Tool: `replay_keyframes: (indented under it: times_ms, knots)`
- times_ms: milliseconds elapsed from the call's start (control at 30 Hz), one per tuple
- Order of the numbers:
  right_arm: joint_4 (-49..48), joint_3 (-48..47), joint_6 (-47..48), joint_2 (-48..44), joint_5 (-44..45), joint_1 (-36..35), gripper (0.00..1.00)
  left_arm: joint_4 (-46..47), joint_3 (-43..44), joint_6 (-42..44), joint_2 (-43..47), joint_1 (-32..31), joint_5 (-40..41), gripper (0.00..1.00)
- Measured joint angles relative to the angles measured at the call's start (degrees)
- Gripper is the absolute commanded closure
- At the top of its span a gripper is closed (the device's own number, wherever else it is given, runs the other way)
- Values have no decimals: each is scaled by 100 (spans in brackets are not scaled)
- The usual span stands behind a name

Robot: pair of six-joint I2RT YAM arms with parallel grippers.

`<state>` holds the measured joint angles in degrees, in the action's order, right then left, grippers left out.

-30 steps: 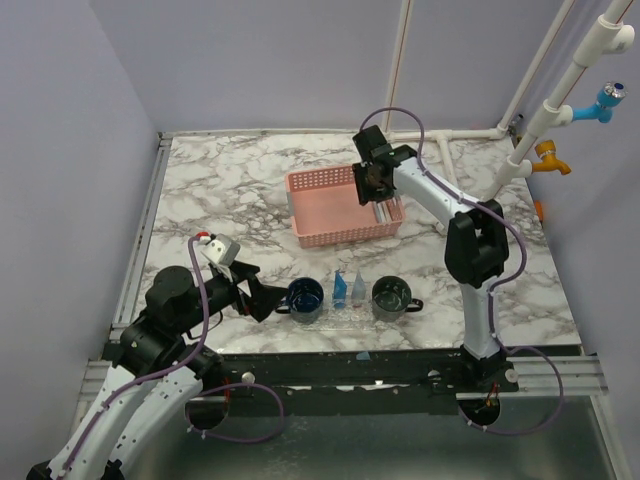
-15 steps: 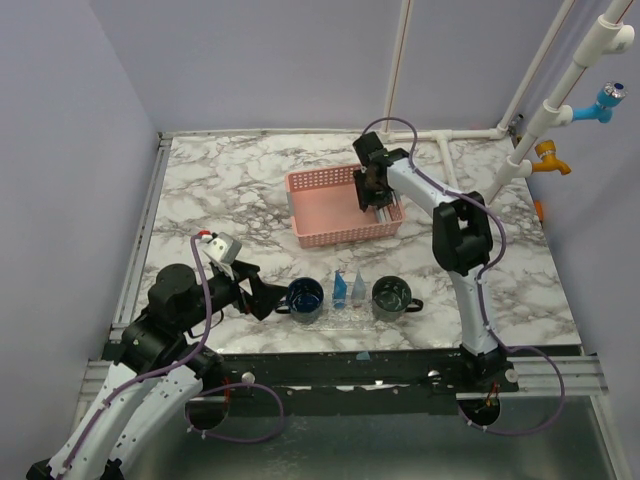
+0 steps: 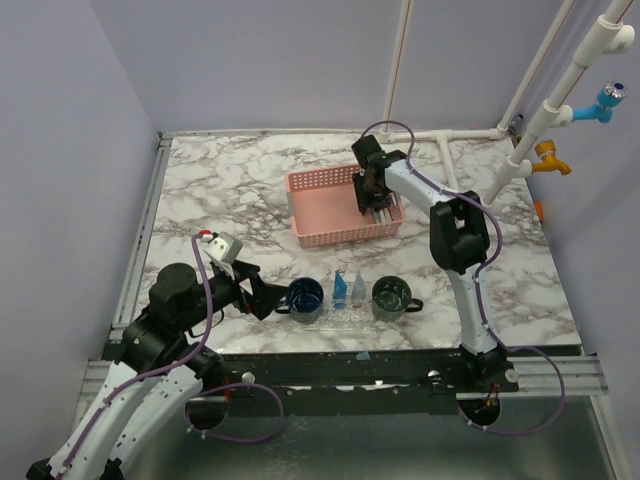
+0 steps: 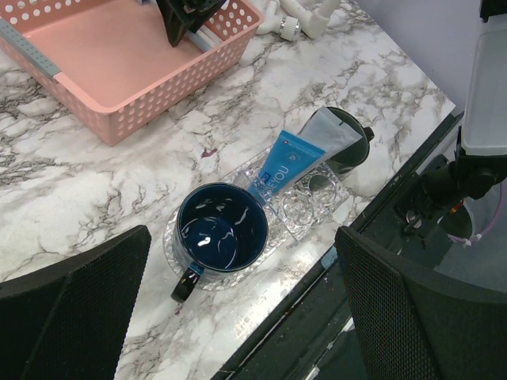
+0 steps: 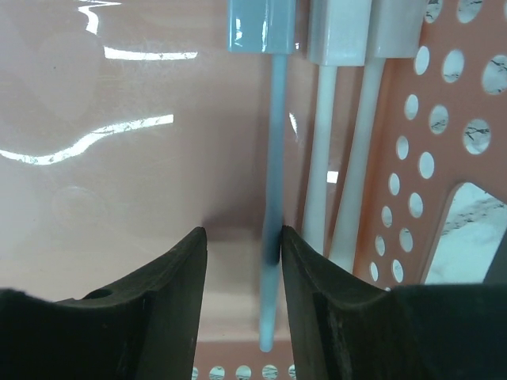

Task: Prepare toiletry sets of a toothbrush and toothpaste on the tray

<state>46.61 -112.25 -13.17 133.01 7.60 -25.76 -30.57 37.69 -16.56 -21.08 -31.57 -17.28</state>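
Observation:
My right gripper [image 3: 371, 196] reaches down into the pink basket [image 3: 330, 212], open. In the right wrist view its jaws [image 5: 242, 237] straddle the handle of the light-blue toothbrush [image 5: 274, 198], which lies on the basket floor against the right finger [image 5: 317, 277], with a gap on the left. On the clear tray [image 3: 346, 316] stand a navy mug [image 3: 305, 299], a dark green mug [image 3: 390, 297] and two small tubes [image 3: 340, 289]. My left gripper [image 3: 268, 298] hovers wide open just left of the navy mug [image 4: 222, 237], holding nothing.
Two white toothbrushes [image 5: 321, 158] lie right of the blue one, against the perforated basket wall [image 5: 451, 119]. The blue tube [image 4: 281, 168] leans between the mugs on the tray [image 4: 313, 210]. The table's near edge runs right in front of the tray.
My right gripper has sunk lower into the basket, over the toothbrushes at its right side. The left arm has not moved.

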Motion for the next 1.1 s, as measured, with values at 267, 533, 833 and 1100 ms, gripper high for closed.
replay_keyframes:
  times_ms: [267,533,833,1100]
  knots:
    - [-17,0,-24,44,-105,0,70,2,0,0,-39,0,0,1]
    - [-22,4,-13,50,-151,0,95,2,-2,0,-37,0,0,1]
    - [-37,13,0,44,-195,0,100,2,-2,0,-39,0,0,1]
    - [-481,647,-28,-417,-446,0,100,2,0,0,-37,0,2,1]
